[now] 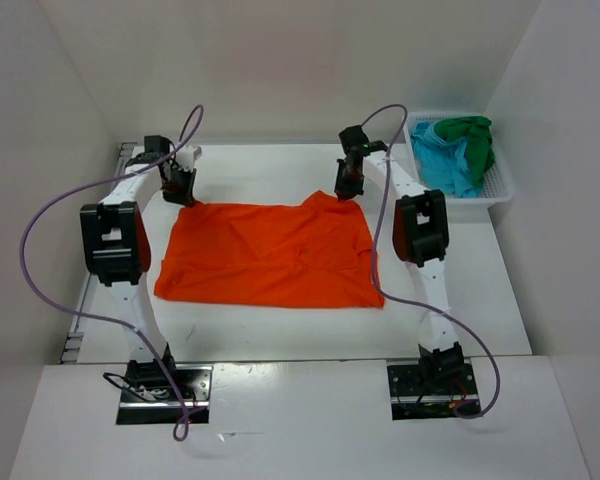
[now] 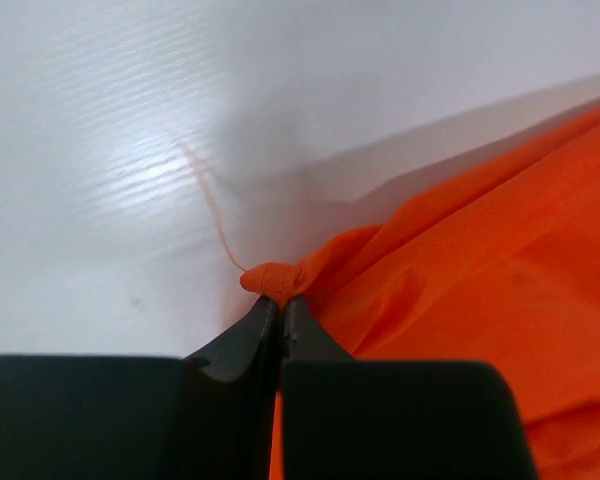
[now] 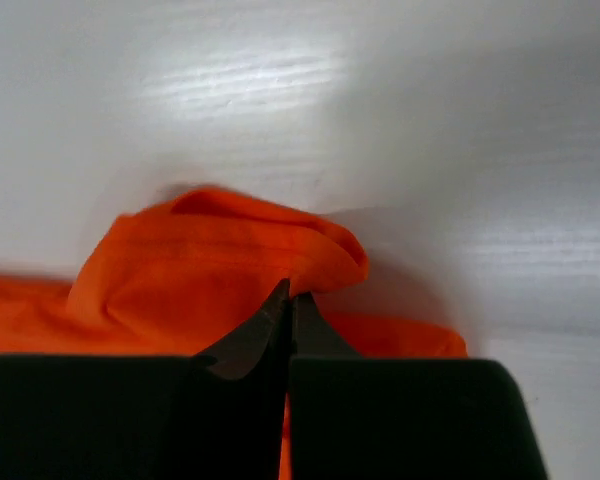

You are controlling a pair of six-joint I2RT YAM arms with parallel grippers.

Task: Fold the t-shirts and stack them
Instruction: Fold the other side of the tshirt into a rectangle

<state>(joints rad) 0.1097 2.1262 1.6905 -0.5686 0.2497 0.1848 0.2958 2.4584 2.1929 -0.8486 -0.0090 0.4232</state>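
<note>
- The orange shirt (image 1: 265,255) is spread out on the white surface (image 1: 260,170), between the two arms. It is mostly flat, with some wrinkles.
- The left claw (image 2: 281,308) is pressed together on the far left corner of the orange shirt. A small bunch of cloth is pinched at the tips, so the corner can be lifted without slipping.
- The right claw (image 3: 290,298) is clamped on the far right part of the same shirt, where a little hump of cloth is pulled up off the surface.
- Both far ends are held at once — most likely so the far edge can be carried toward the near edge and the shirt folded evenly in half.
- The green shirt (image 1: 475,135) and the blue shirt (image 1: 440,165) are bunched up in the white basket (image 1: 502,190) at the far right. They are probably kept there, out of the way, until their turn.
- No shirt is folded or stacked yet — the task is judged to be near its start.
</note>
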